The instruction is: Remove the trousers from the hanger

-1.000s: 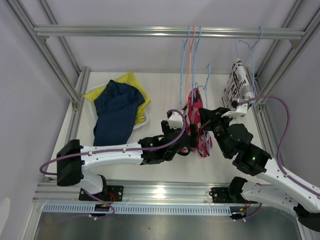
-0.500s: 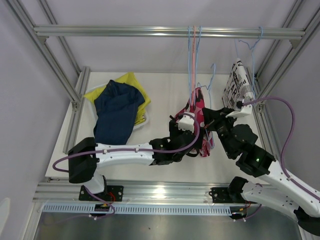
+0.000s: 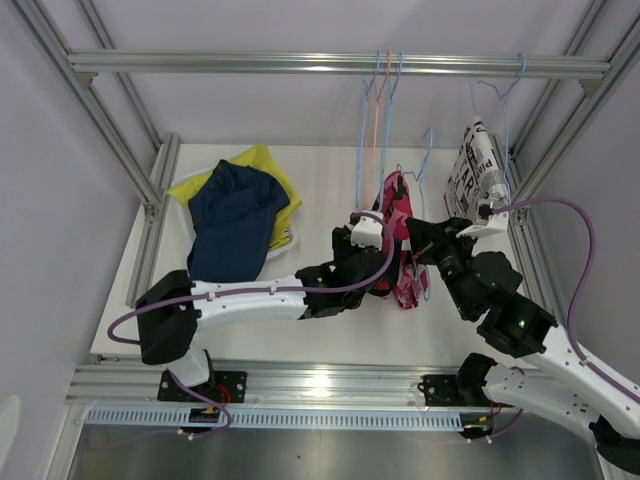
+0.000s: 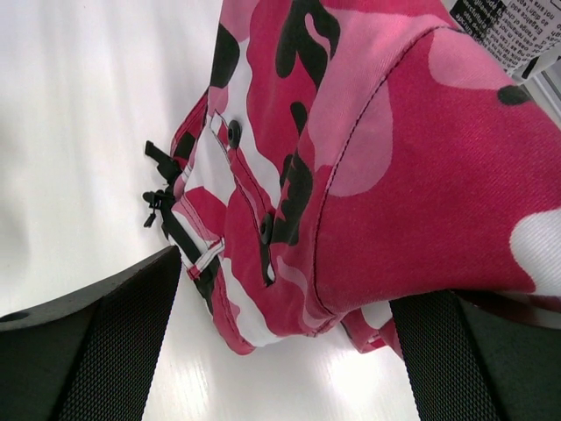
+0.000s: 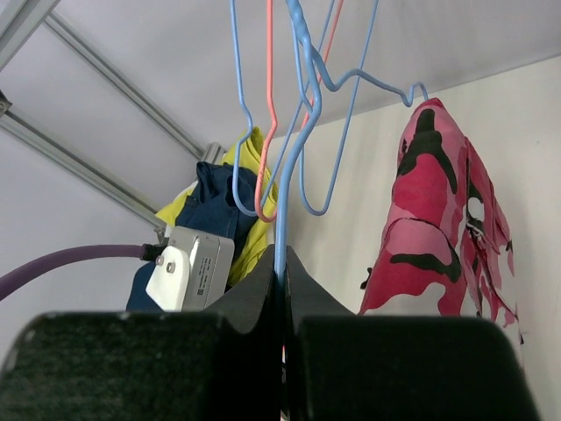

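The pink-red patterned trousers (image 3: 396, 238) hang from one end of a blue wire hanger (image 3: 424, 165) that is off the rail. My right gripper (image 3: 424, 243) is shut on that hanger's wire (image 5: 282, 230), and the trousers (image 5: 431, 219) droop to its left. My left gripper (image 3: 383, 270) is wide open just left of the trousers. In the left wrist view the cloth (image 4: 368, 167) lies between the left gripper's (image 4: 294, 294) spread fingers (image 4: 105, 351), above the white table. White trousers with black newspaper lettering (image 3: 477, 168) hang on another hanger at the right.
Navy trousers (image 3: 232, 225) lie on yellow ones (image 3: 268, 165) in a pile at the back left of the table. Empty blue and orange hangers (image 3: 378, 100) dangle from the top rail (image 3: 250, 63). Frame posts stand at both sides.
My left gripper has moved slightly toward the back, up against the pink trousers, still open. The held hanger and trousers have swung slightly right. The right gripper stays shut on the wire.
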`<action>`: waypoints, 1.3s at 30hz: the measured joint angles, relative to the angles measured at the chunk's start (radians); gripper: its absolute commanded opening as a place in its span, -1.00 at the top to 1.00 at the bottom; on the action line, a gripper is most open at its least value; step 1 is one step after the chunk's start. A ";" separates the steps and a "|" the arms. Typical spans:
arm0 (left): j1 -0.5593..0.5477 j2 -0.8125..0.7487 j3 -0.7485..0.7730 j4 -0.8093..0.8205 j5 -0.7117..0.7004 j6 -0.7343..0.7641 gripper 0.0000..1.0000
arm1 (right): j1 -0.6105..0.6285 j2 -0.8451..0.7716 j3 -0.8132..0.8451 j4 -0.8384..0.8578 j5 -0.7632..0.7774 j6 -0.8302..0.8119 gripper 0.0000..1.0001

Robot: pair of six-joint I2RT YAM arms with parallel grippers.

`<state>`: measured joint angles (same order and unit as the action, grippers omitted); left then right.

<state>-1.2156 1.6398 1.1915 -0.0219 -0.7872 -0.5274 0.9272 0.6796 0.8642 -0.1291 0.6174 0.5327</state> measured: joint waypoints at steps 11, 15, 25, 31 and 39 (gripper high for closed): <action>0.004 0.058 0.037 0.060 0.006 0.036 -0.99 | 0.000 -0.005 -0.019 -0.008 -0.013 0.019 1.00; -0.002 0.069 0.046 0.087 0.004 0.061 -0.93 | 0.000 -0.005 -0.032 -0.002 -0.018 0.027 1.00; -0.019 0.092 0.058 0.179 -0.013 0.163 -0.19 | 0.000 -0.006 -0.035 0.006 -0.046 0.061 1.00; -0.018 0.117 0.081 0.229 -0.026 0.194 0.54 | 0.002 -0.024 -0.044 0.005 -0.049 0.087 1.00; -0.019 0.120 0.081 0.278 -0.031 0.216 0.99 | 0.035 -0.074 -0.049 -0.014 -0.042 0.108 1.00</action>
<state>-1.2343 1.7599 1.2724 0.2558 -0.8181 -0.3115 0.9623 0.6052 0.8150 -0.1436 0.5751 0.6403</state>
